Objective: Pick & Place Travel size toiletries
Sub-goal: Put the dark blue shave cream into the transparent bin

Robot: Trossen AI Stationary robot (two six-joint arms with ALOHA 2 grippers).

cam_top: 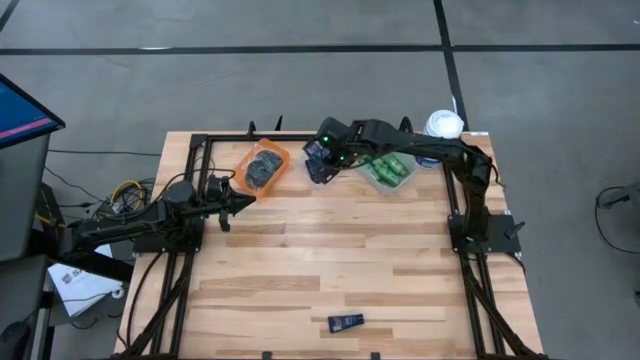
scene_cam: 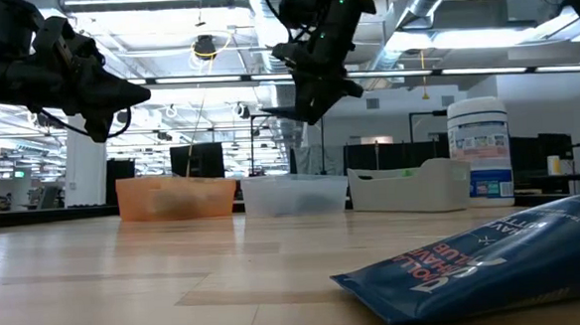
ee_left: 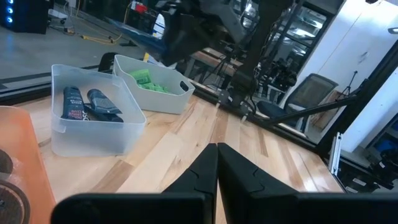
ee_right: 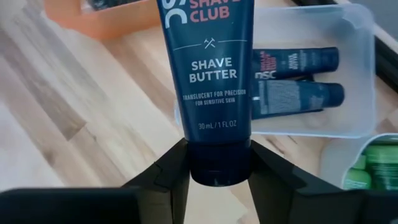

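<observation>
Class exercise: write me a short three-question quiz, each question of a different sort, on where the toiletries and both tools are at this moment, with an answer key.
1. True or false: the right tool grips a navy shave butter tube by its cap end.
2. Multiple choice: which bin does that tube hang over? A. orange bin B. clear bin with two navy tubes C. white bin of green bottles
3. Fill in: one navy tube lies alone on the table near its ____ edge, far from the bins.

Key
1. True.
2. B.
3. Front. The left tool, shut and holding nothing, waits beside the orange bin.
</observation>
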